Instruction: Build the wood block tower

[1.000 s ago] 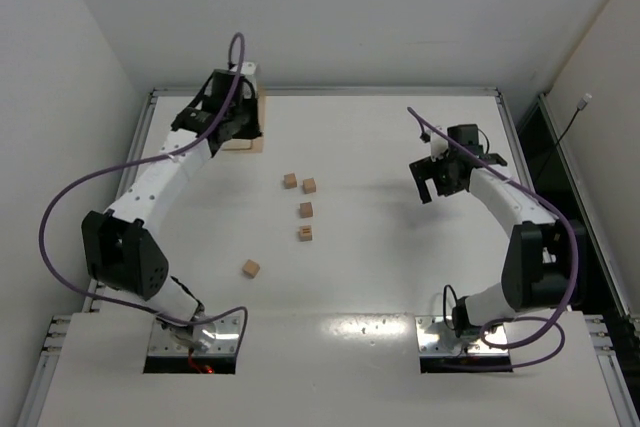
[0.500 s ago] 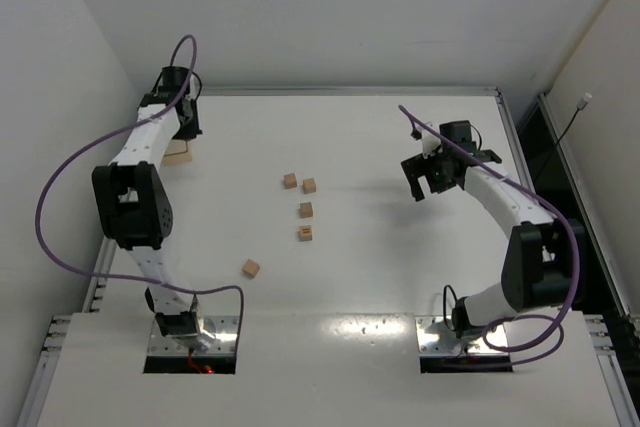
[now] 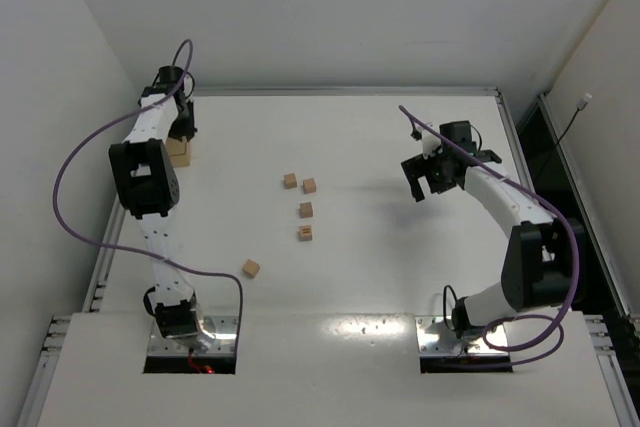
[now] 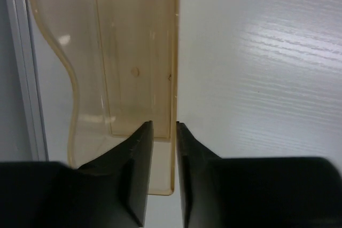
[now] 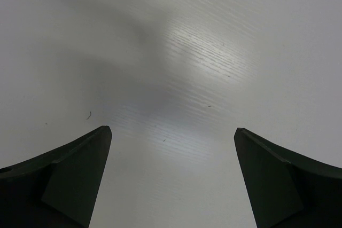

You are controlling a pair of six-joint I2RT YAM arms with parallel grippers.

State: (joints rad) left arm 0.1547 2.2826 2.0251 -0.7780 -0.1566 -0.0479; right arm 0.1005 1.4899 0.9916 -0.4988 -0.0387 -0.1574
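Note:
Several small tan wooden cubes lie singly on the white table, none stacked: two side by side, one below them, another, and one apart at the near left. My left gripper is at the far left edge, its jaws slightly apart astride the side wall of the translucent tan box; the right finger touches the wall and a narrow gap shows on the left. My right gripper is wide open and empty over bare table, right of the cubes.
The tan box lies on the table beside the metal rail at the left edge. Purple cables loop off both arms. White walls close in the table at the back and sides.
My left arm swung the tan box from the back middle-left out to the far left edge, then settled there. My right gripper shifted slightly left.

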